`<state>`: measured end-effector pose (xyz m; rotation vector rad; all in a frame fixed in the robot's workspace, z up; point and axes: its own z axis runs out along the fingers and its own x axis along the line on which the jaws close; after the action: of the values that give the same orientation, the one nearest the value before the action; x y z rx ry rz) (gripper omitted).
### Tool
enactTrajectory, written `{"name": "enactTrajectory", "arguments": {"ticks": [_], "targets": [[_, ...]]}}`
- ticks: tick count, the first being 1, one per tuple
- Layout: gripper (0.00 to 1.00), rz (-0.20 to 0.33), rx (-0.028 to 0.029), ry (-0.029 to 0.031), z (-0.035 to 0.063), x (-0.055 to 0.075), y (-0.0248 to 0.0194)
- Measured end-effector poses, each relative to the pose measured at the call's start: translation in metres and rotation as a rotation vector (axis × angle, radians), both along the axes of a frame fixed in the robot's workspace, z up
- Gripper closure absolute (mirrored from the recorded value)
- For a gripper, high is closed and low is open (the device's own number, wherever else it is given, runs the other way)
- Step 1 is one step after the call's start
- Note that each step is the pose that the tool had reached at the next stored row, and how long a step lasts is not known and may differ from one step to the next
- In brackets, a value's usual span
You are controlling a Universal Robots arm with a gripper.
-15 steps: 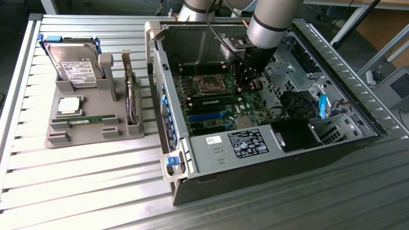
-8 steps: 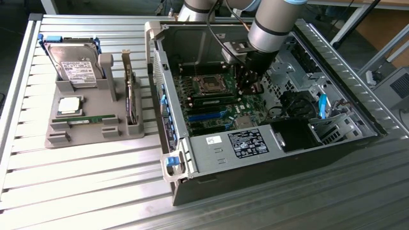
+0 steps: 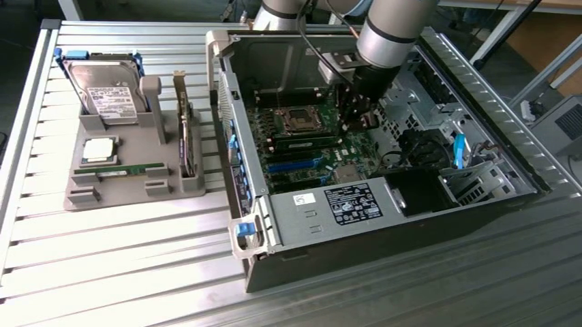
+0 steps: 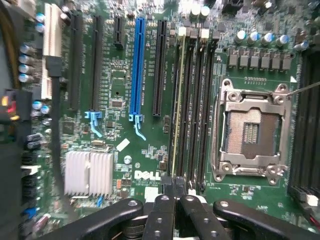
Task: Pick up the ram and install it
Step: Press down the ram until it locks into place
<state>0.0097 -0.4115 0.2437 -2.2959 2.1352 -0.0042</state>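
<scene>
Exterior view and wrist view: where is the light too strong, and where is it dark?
Exterior view: strong glare on the slatted table near the front; the computer case is shadowed inside. Wrist view: the motherboard is evenly lit, glare only on the memory slot clips, capacitor tops, CPU socket frame and heatsink; the tool is dark.

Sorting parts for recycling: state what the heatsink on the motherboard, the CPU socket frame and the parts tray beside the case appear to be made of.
Heatsink: likely aluminium, pale matte silver, thin parallel fins.
CPU socket frame: looks like stamped steel, bright grey with glints at its edges.
Parts tray: probably plastic, uniform dull grey, chunky moulded posts and slots.
</scene>
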Motion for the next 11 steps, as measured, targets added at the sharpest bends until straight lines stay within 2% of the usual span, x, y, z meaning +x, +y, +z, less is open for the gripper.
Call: {"name": "enactTrajectory", "arguments": {"ticks": [3,4,7,11], "targets": [[0.91,0.0,-0.0001,0.0001,0.0006,-0.007,0.0],[0.91,0.0,-0.0001,-0.0004,0.0007,-0.019,0.0],[0.91,0.0,0.0005,-0.0006,0.0006,-0.031,0.0],[0.91,0.0,0.0031,-0.0006,0.0006,-0.054,0.0]]}}
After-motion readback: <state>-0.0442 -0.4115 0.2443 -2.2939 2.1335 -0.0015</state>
